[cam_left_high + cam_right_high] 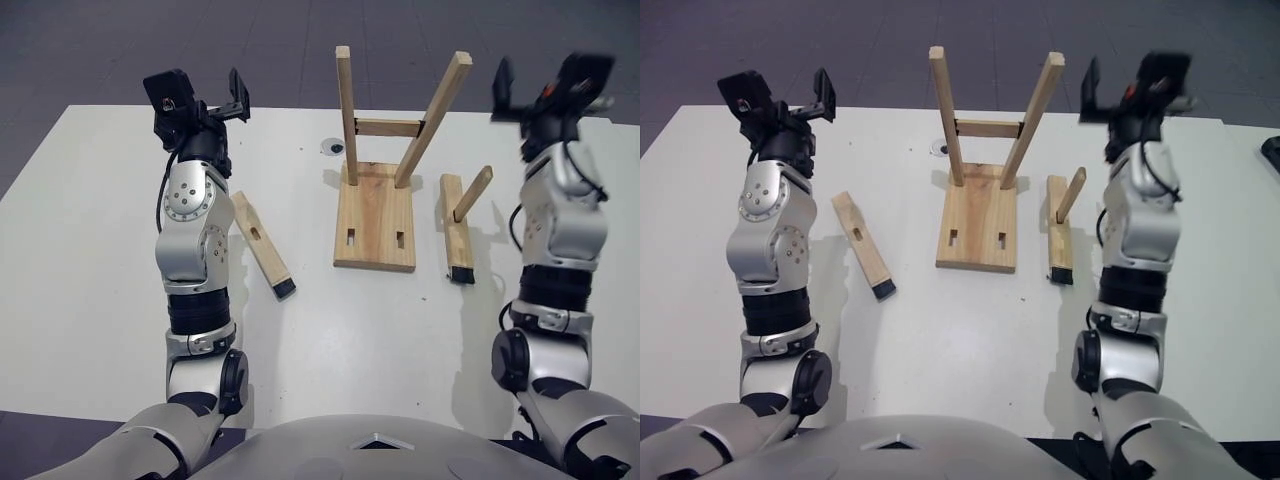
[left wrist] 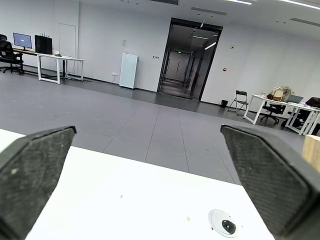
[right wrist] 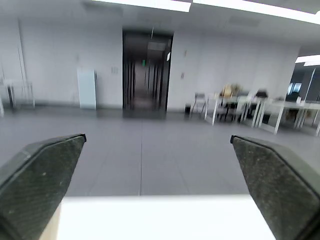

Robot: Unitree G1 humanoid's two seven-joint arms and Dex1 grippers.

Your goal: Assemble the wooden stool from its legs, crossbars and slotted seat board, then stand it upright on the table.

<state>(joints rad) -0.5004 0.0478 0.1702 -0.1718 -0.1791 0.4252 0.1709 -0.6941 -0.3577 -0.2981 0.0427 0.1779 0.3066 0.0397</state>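
The left pincer (image 1: 205,98) is held up over the far left of the table (image 1: 100,250), its fingers spread with nothing between them. The right pincer (image 1: 545,85) is up at the far right, likewise spread and empty.

Between them the slotted seat board (image 1: 376,215) lies flat at mid-table. Two legs stand up from its far end, one upright (image 1: 346,110) and the other leaning (image 1: 432,120), joined by a crossbar (image 1: 388,128). The two slots at the board's near end (image 1: 351,238) (image 1: 399,239) have nothing in them.

A third leg (image 1: 262,243) lies flat to the left of the board, just beside the left arm, with a mortise in its upper face and a dark cap at its near end. A fourth leg (image 1: 456,240) lies just to the right of the board, a second crossbar (image 1: 472,193) plugged into it and angling upward. A round cable port (image 1: 335,148) sits in the table behind the board.

The parts look like plain sawn wood, stiff and light, with flat faces that should give a firm pinch. Each loose leg is probably best taken across its narrow sides near mid-length, clear of the mortise and the tenon end. The standing pair appears only press-fitted, so a sideways knock could rock it loose. About half of the assembly seems done.
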